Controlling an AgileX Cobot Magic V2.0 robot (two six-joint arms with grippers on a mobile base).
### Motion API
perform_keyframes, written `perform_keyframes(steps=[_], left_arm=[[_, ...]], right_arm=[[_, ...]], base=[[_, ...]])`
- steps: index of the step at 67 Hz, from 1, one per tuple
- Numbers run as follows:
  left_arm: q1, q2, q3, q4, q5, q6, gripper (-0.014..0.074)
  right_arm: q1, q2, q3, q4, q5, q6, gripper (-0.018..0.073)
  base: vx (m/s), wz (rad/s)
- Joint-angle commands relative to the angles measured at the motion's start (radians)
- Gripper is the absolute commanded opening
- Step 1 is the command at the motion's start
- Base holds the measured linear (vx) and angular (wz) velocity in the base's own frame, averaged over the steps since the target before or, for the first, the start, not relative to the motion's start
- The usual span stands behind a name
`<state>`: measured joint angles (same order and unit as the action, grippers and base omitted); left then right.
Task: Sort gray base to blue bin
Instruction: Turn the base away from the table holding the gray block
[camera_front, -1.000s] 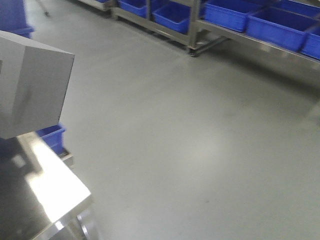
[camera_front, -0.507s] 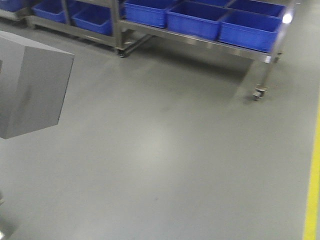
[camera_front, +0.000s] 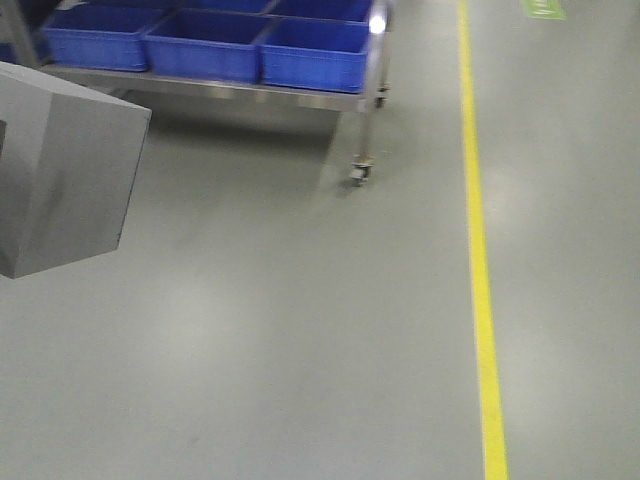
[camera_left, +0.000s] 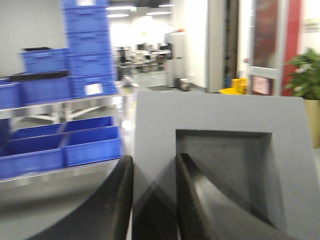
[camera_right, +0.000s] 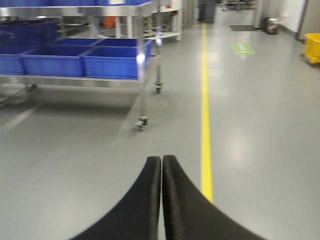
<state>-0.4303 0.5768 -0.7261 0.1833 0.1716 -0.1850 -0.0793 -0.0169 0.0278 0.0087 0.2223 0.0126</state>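
Front view: we see the gray base aloft at left, with blue bins on a wheeled rack beyond, one possibly the target. Left wrist: the left gripper pinches the base's wall. Right wrist: the right gripper is pressed together, empty. Delivery remains.

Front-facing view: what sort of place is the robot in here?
Probably a warehouse or factory floor: rows of blue tubs on a wheeled steel rack, a yellow line painted along the smooth gray floor, and more blue crates stacked high in the left wrist view.
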Motion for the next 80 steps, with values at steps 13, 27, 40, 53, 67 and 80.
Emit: perform_keyframes(steps=[13, 27, 40, 53, 67, 80], left_arm=[[-0.005, 0.005, -0.030, -0.009, -0.111, -0.014, -0.0006], [-0.005, 0.005, -0.030, -0.009, -0.111, -0.014, -0.0006], [-0.005, 0.005, -0.030, -0.009, -0.110, -0.014, -0.0006], [-0.005, 0.005, -0.030, -0.009, -0.110, -0.014, -0.0006], [-0.005, 0.005, -0.030, -0.009, -0.110, -0.014, -0.0006], [-0.005, 0.005, -0.030, -0.009, -0.110, -0.014, -0.0006]], right_arm=[[-0.002, 0.003, 0.001, -0.009, -0.074, -0.013, -0.0005], [-0.002, 0.003, 0.001, -0.009, -0.074, -0.013, -0.0005], [-0.002, 0.003, 0.001, -0.009, -0.074, -0.013, -0.0005], [-0.002, 0.003, 0.001, -0.009, -0.074, -0.013, -0.0005], [-0.002, 0.003, 0.001, -0.009, -0.074, -0.013, -0.0005], [-0.002, 0.003, 0.001, -0.009, -0.074, -0.013, -0.0005]], base=[[0.19, -0.58], [0.22, -0.33], [0.28, -0.06], [0.33, 0.12], [0.37, 0.20], [0.39, 0.14]])
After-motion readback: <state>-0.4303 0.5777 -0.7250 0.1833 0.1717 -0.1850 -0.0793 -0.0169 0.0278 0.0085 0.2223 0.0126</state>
